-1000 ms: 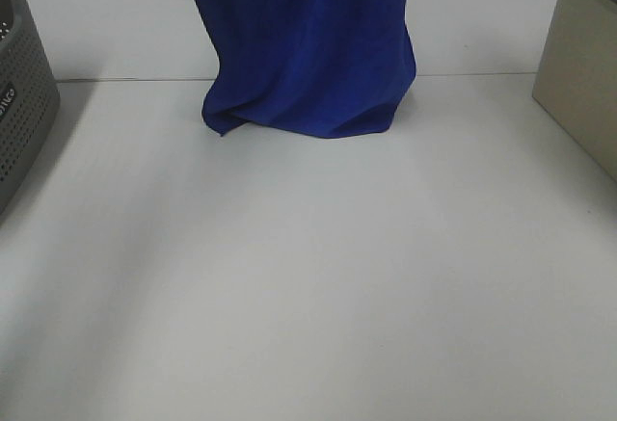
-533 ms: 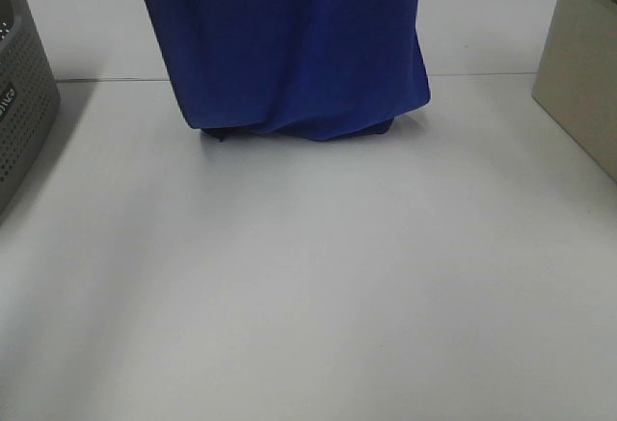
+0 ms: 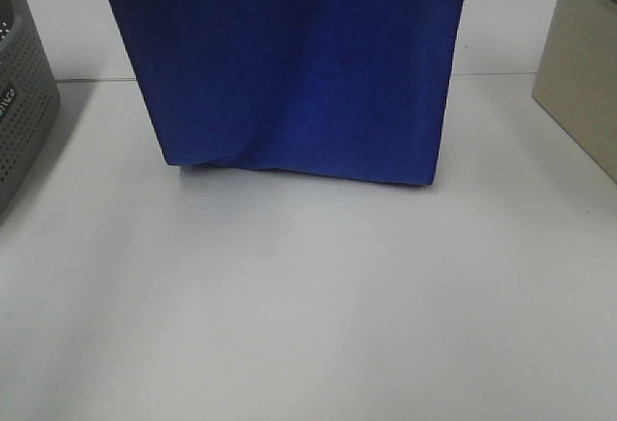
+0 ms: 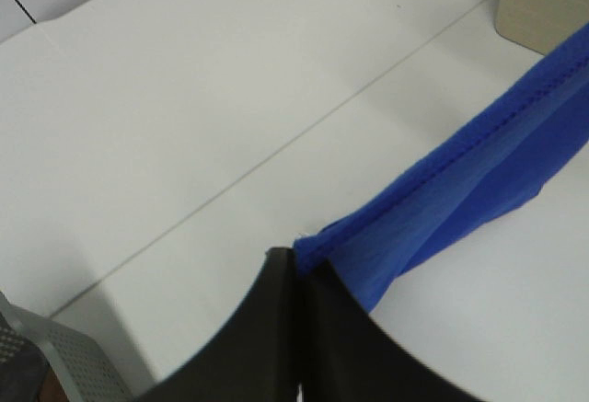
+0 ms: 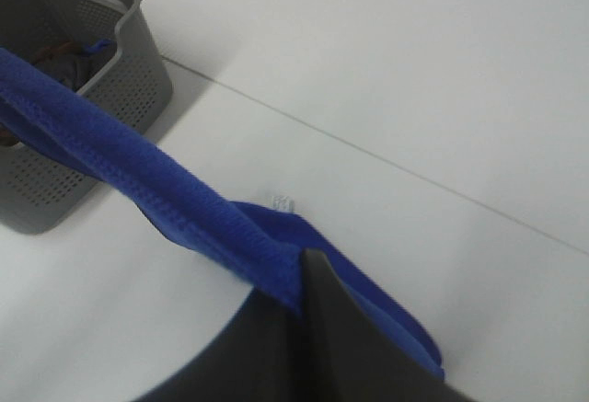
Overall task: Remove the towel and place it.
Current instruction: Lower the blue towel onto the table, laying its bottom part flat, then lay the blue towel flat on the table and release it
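The grey perforated basket [image 3: 21, 103] stands out beyond the right gripper and holds dark items too dim to name. That gripper's fingers are clamped on the towel [image 3: 299, 65] at its upper edge, and the left gripper pinches the same edge. The cloth hangs spread between them, down to the table [image 3: 308, 305]. The beige box [image 3: 583, 65] stands beyond the left fingers, its inside hidden.

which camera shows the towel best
The exterior high view: the towel hangs spread out as one wide blue sheet, lower edge visible near the table. The left wrist view shows only a taut hemmed edge leading from the shut left hand; the right wrist view only a similar strip from the right hand.
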